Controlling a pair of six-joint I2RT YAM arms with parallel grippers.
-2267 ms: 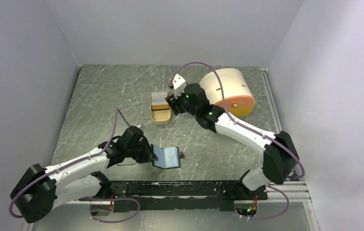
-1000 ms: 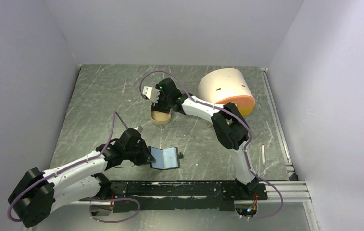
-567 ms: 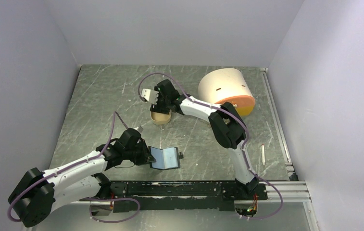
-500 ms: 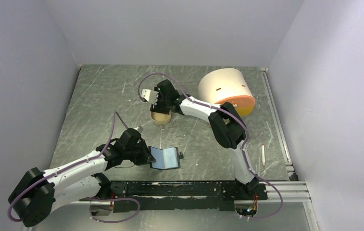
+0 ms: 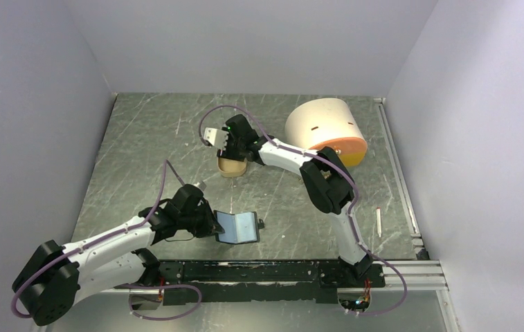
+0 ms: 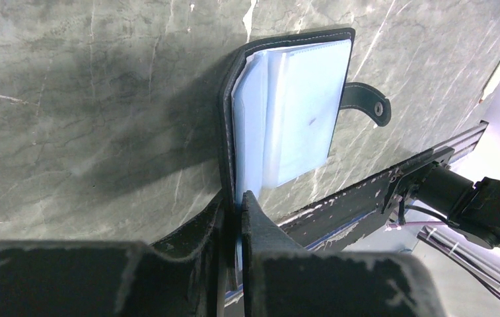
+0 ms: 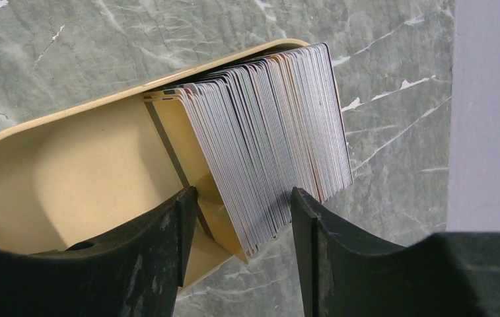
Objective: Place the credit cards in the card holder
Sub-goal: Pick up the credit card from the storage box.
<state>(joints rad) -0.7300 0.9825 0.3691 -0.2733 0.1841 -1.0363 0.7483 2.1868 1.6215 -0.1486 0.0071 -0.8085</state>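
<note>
The credit cards [image 7: 270, 139] stand on edge as a packed stack at the far end of a tan oval tray [image 7: 82, 172]. My right gripper [image 7: 240, 218] is open just above them, the left finger beside the stack, the right fingertip touching the cards; from above it hangs over the tray [image 5: 231, 168]. The card holder [image 5: 239, 226] lies open near the front edge, blue-grey pockets up, snap tab [image 6: 366, 105] to the right. My left gripper [image 6: 234, 205] is shut on the holder's left cover [image 6: 230, 132] and holds it open.
A big cream-and-orange cylinder [image 5: 328, 131] lies on its side at the back right. A thin white stick [image 5: 378, 220] lies near the right rail. A black rail [image 5: 266, 271] runs along the front edge. The side walls close in the table.
My right arm came down a long way over the tray, and its gripper turned. The left arm and the holder have not moved.
</note>
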